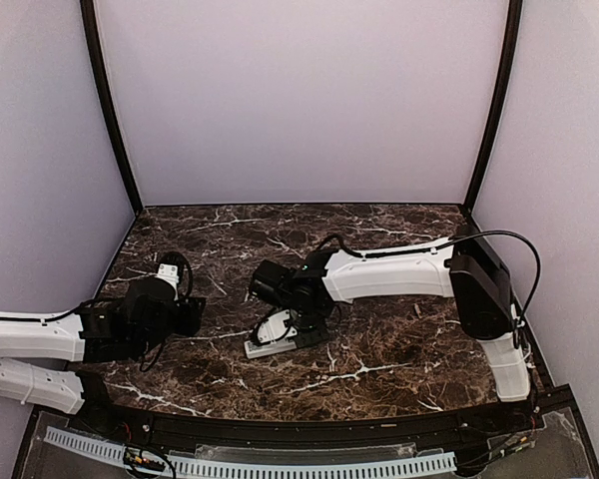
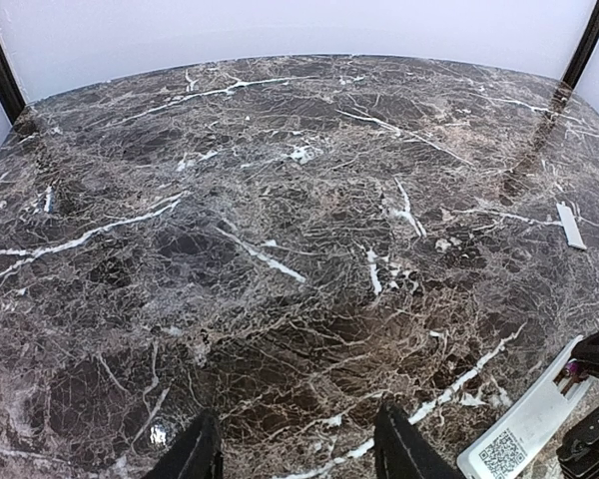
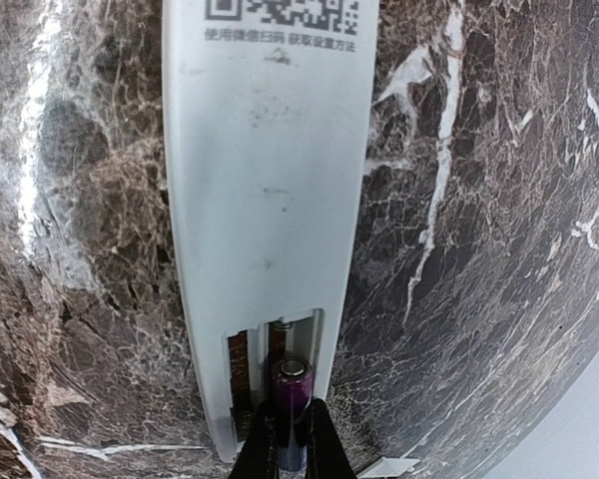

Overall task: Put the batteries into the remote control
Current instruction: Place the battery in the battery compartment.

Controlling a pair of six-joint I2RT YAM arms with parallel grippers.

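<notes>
The white remote control point(image 3: 270, 190) lies back side up on the marble table, with a QR code label and an open battery compartment point(image 3: 275, 364) at its near end. It also shows in the top view point(image 1: 272, 339) and in the left wrist view point(image 2: 524, 434). My right gripper point(image 3: 292, 439) is shut on a purple battery point(image 3: 292, 399), held over the compartment's right slot. The left slot looks empty. My left gripper point(image 2: 295, 449) is open and empty, left of the remote, over bare table.
A small white battery cover point(image 2: 570, 225) lies flat on the table, far right in the left wrist view. A white corner of it point(image 3: 389, 466) shows by the right gripper. The table is dark marble point(image 1: 379, 349) with walls around.
</notes>
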